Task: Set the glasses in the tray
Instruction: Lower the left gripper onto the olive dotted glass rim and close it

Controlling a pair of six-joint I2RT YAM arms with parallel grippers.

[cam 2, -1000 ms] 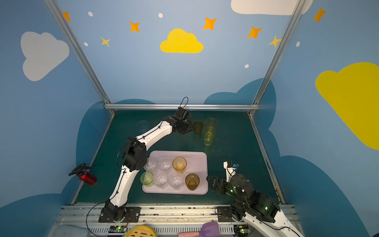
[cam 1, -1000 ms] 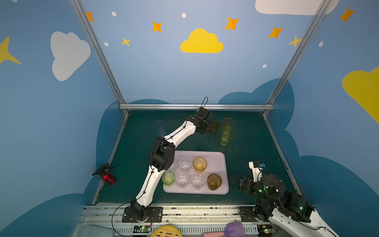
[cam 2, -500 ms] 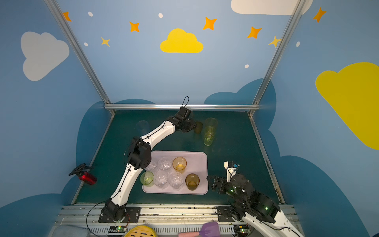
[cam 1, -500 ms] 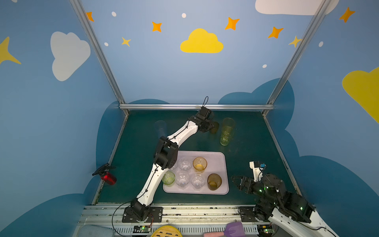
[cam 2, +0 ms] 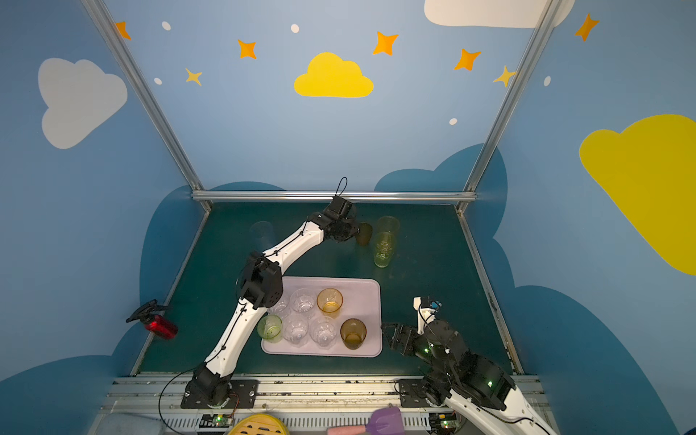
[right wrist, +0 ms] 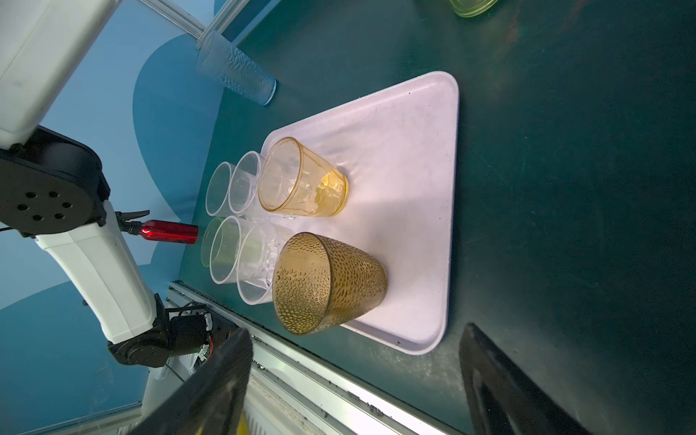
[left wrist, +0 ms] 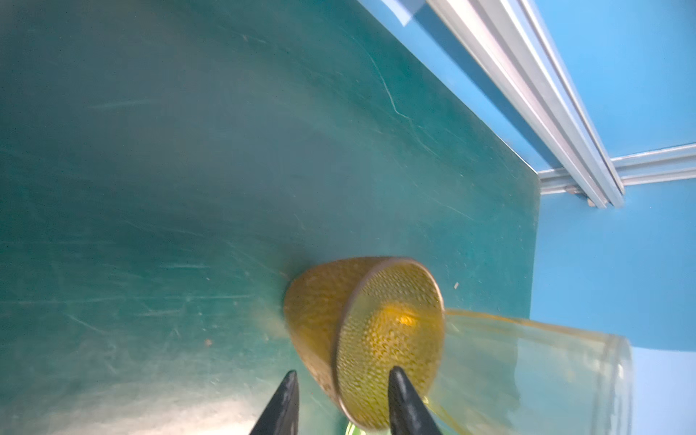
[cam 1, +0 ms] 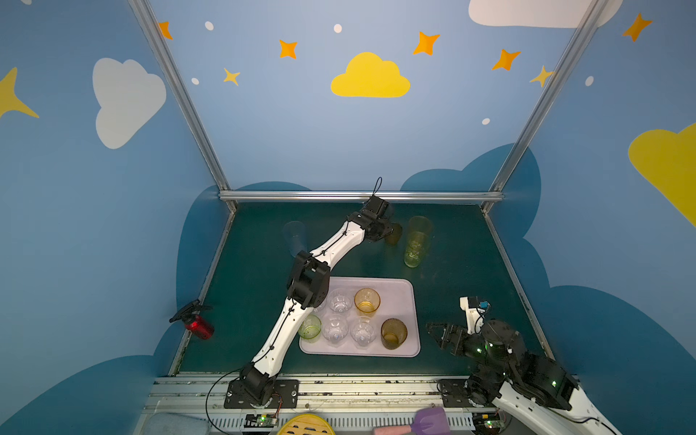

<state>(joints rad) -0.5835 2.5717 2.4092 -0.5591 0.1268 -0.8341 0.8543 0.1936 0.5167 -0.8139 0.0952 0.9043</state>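
Observation:
At the back of the table my left gripper is at a short brown-amber dimpled glass. In the left wrist view one finger sits inside its rim and the other outside, with the glass wall between them and a gap still showing, so the gripper is open. A tall amber glass and a tall yellow-green one stand just right of it. A tall pale blue glass stands back left. The lilac tray holds several short glasses. My right gripper hangs open and empty beside the tray's front right corner.
A red bottle lies at the table's left edge. An aluminium rail and blue walls close off the back and sides. My left arm's elbow hangs over the tray's back left corner.
My left gripper has pushed slightly farther toward the brown-amber glass and its fingers have narrowed around the glass wall. The right arm has stayed still.

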